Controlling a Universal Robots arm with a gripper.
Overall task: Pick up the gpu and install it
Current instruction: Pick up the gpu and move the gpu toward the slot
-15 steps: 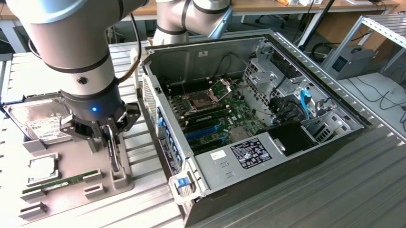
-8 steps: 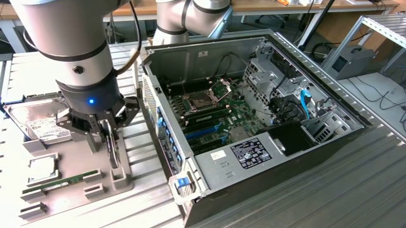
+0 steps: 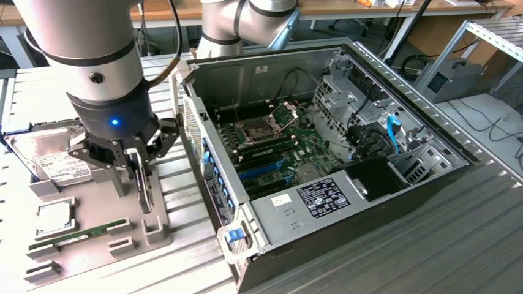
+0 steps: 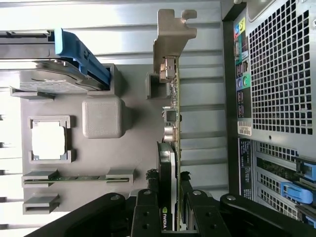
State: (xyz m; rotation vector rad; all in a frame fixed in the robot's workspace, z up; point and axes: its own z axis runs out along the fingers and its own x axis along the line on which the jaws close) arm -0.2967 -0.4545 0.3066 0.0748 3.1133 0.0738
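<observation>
The gpu (image 3: 146, 188) stands on edge over the grey holder tray (image 3: 90, 245), beside the open computer case (image 3: 270, 67). My gripper (image 3: 141, 170) comes down on it from above, its black fingers shut on the two faces of the card. In the wrist view the gpu (image 4: 174, 123) shows edge-on, green board and black cooler running between the fingers (image 4: 146, 217), with the silver end bracket (image 4: 170, 44) at the far end. The gripper (image 4: 170, 219) clamps the cooler end. Whether the card still touches the tray (image 4: 133, 143) I cannot tell.
On the tray lie a silver hard drive (image 3: 49, 160), a square processor (image 3: 51, 217) and a narrow green memory stick (image 3: 78, 236). The case's motherboard (image 3: 278, 147) lies exposed, with blue slots (image 3: 274, 170). The case's perforated rear wall (image 4: 276, 74) is close beside the card. A ribbed metal table (image 3: 425, 245) carries everything.
</observation>
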